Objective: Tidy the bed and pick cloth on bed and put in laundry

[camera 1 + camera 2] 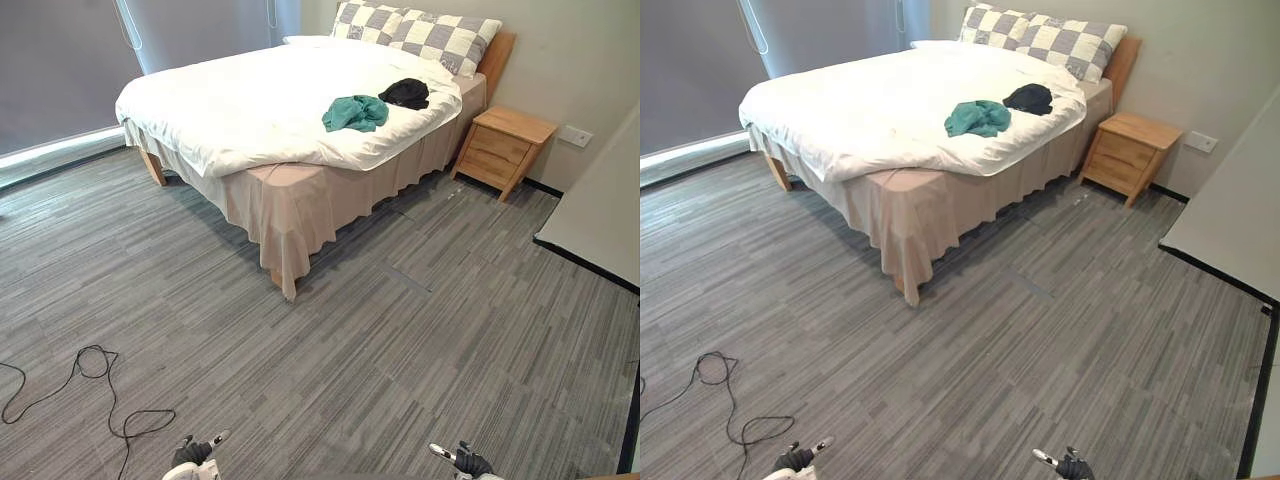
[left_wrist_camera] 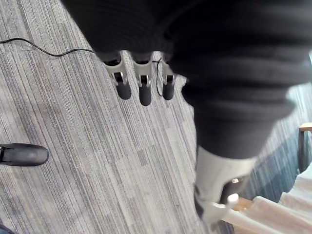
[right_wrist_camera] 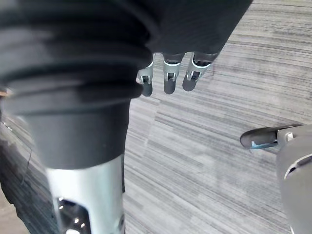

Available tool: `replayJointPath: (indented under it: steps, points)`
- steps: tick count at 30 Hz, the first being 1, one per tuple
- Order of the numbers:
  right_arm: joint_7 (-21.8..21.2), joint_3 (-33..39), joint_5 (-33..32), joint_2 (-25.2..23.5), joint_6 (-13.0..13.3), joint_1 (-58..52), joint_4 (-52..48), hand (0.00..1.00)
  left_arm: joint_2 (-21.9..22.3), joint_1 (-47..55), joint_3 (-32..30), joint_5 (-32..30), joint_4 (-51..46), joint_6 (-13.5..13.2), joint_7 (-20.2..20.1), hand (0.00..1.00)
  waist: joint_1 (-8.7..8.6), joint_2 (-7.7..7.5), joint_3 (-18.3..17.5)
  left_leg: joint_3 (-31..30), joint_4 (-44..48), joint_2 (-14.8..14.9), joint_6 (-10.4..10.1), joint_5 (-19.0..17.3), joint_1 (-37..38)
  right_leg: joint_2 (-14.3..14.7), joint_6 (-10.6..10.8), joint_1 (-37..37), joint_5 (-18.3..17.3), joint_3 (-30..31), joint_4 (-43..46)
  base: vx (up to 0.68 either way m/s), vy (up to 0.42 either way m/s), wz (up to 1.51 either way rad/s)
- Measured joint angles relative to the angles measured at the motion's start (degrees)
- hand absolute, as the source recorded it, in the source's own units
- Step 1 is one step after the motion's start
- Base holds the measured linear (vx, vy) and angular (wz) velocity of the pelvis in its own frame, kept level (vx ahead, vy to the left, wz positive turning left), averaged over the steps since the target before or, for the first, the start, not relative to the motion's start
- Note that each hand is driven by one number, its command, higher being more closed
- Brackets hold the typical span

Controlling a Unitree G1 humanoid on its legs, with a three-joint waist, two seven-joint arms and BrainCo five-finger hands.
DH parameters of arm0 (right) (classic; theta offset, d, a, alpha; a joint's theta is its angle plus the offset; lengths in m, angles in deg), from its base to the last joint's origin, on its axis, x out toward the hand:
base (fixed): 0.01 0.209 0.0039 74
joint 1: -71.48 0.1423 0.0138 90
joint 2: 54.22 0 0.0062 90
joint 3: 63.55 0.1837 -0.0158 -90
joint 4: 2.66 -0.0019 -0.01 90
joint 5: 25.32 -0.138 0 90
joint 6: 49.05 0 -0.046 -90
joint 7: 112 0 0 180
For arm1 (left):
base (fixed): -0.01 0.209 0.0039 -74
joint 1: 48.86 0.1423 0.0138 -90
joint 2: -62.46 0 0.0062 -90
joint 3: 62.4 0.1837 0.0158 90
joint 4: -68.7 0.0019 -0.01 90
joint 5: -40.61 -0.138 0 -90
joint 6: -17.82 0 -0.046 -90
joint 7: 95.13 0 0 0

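The teal cloth [image 1: 355, 113] and black cloth [image 1: 406, 94] are lying crumpled on the bed [image 1: 230, 110], looking soft and light (a raised fold should pinch easily), while the left hand [image 1: 195, 455] and right hand [image 1: 468, 463] are hanging well apart from them, fingers loosely straight, empty.

Locate the bed [image 1: 860, 105] under its white duvet. A teal cloth [image 1: 977, 118] lies on the duvet, and a black cloth [image 1: 1029, 98] lies just beside it, toward the checked pillows [image 1: 1045, 40]. A wooden nightstand [image 1: 1128, 150] stands beside the bed.
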Motion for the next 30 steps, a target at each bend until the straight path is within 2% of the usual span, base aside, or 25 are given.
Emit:
replayJointPath:
  steps: [11, 13, 15, 16, 18, 19, 20, 21, 22, 24, 26, 28, 29, 30]
  points:
    - [0.19, -1.82, 0.16, 0.0, -0.5, 0.09, 1.8, 0.0, 1.06, 1.24, 1.51, -1.07, 1.38, -0.07, 0.01, 0.0, -0.26, 0.12, 0.93, 0.05, -0.01, -0.24, 0.09, 0.04, 0.85, -0.1, -0.11, 0.42, 0.04, 0.75, 0.16, -0.04, -0.034, -0.03]
    - [0.2, -1.83, 0.17, -0.02, -0.65, 0.55, 2.03, 0.0, 0.97, 1.21, 3.26, -1.62, 1.54, -0.06, 0.06, 0.0, -0.21, -0.02, 2.13, 0.18, 0.03, -0.44, 0.64, -0.16, 0.36, -0.61, -0.7, -1.61, -1.92, 0.75, 3.7, -0.09, -0.02, -0.01]
    - [0.45, -1.84, 0.13, 0.11, -0.73, 1.02, 1.99, 0.0, 0.7, 0.79, 5.9, -2.14, 1.56, 0.04, 0.07, 0.0, -0.27, -0.6, 3.51, 0.06, 0.89, -1.21, 1.63, -1.0, -0.29, -2.67, 0.6, -6.19, -6.14, 0.43, 13.07, -0.05, -0.002, 0.02]
    - [0.6, -1.88, 0.12, 0.33, -1.05, 1.68, 2.09, 0.0, 0.52, 0.32, 7.29, -2.14, 1.63, 0.14, 0.1, 0.0, -0.18, -0.46, 6.06, 0.68, 1.81, -1.1, 2.14, -1.27, -0.12, -4.23, 1.63, -10.28, -6.92, -0.32, 23.52, -0.05, 0.014, -0.07]
    - [0.52, -1.87, 0.13, -0.17, -1.22, 1.97, 2.16, 0.0, -0.55, 0.61, 7.61, -2.13, 2.07, 0.14, 0.11, 0.0, -0.08, -1.06, 7.36, 1.12, 2.79, -1.2, 2.52, -1.56, 0.66, -6.03, 1.92, -14.33, -6.76, -0.92, 32.95, 0.01, 0.02, -0.11]
    - [0.45, -1.83, 0.13, -0.49, -1.28, 1.81, 2.34, 0.0, -1.16, 0.84, 7.51, -2.14, 2.13, 0.21, 0.14, 0.0, -0.18, -1.22, 8.22, 1.1, 2.87, -1.19, 2.67, -1.69, 2.14, -6.83, 2.59, -15.89, -6.93, -1.48, 37.15, 0.09, 0.01, -0.08]
    - [0.03, -1.67, 0.0, -0.86, -1.29, 0.7, 2.51, 0.0, -2.01, 1.65, 7.32, -2.19, 2.12, 0.21, 0.16, 0.0, -0.2, -1.15, 8.75, 0.99, 3.1, -0.55, 2.14, -2.4, 3.75, -7.32, 3.58, -17.06, -9.25, -2.08, 40.25, 0.18, -0.029, 0.02]
    - [-0.24, -1.66, 0.0, -1.0, -1.25, 0.03, 2.43, 0.0, -2.87, 1.79, 7.17, -2.22, 2.06, 0.19, 0.12, 0.0, -0.38, -1.11, 8.72, 0.49, 4.18, 1.05, 1.27, -3.51, 4.26, -7.13, 4.01, -18.14, -10.4, -2.82, 39.1, 0.15, -0.082, 0.17]
    - [-0.55, -1.65, -0.17, -1.13, -1.23, -0.33, 2.09, 0.0, -3.15, 1.36, 6.88, -2.48, 1.97, 0.11, 0.03, 0.0, -0.61, -1.04, 8.71, -0.01, 5.28, 2.63, 0.48, -4.43, 4.04, -7.11, 3.81, -19.21, -10.18, -3.64, 35.29, 0.19, -0.109, 0.24]
    - [-0.72, -1.63, -0.43, -1.33, -1.21, -0.65, 1.38, 0.0, -3.22, 0.85, 5.72, -3.11, 1.76, 0.08, -0.04, 0.0, -0.55, -0.89, 8.67, -0.24, 6.24, 4.45, -0.92, -5.66, 3.73, -7.11, 2.91, -20.68, -7.52, -4.21, 27.23, 0.17, -0.128, 0.11]
    - [-0.67, -1.2, -0.5, -2.09, -1.19, -2.35, -0.65, 0.0, -2.92, 1.12, 3.59, -3.31, 0.82, 0.16, -0.04, 0.0, -0.21, -0.73, 8.73, 0.02, 9.53, 7.81, -4.25, -8.37, 3.7, -7.46, 2.09, -22.23, -0.36, -3.0, 14.87, 0.35, -0.262, -0.05]
    - [-0.68, -1.37, -0.4, -2.22, -1.2, -2.96, -0.82, 0.0, -2.66, 1.07, 2.81, -3.32, 0.64, 0.19, -0.13, 0.0, -0.23, -0.83, 8.74, -0.13, 11.96, 9.86, -6.68, -11.1, 5.2, -8.55, 3.05, -22.33, 2.16, -2.28, 13.35, 0.35, -0.291, 0.02]
    - [-0.7, -1.41, -0.37, -2.32, -1.25, -3.49, -0.88, 0.0, -2.5, 1.11, 2.47, -3.37, 0.3, 0.18, -0.24, 0.0, -0.23, -0.83, 8.66, -0.12, 12.16, 10.57, -7.05, -12.14, 6.33, -9.09, 3.26, -22.18, 2.18, -2.13, 13.84, 0.55, -0.459, 0.12]
    - [-0.78, -1.39, -0.35, -2.38, -1.24, -4.27, -1.27, 0.0, -1.62, 1.12, 1.72, -3.85, -0.44, 0.03, -0.48, 0.0, -0.51, 0.68, 8.48, 0.15, 11.65, 12.86, -6.98, -12.95, 8.33, -8.65, 2.61, -22.84, 4.67, -3.7, 18.73, 0.39, -0.329, 0.23]
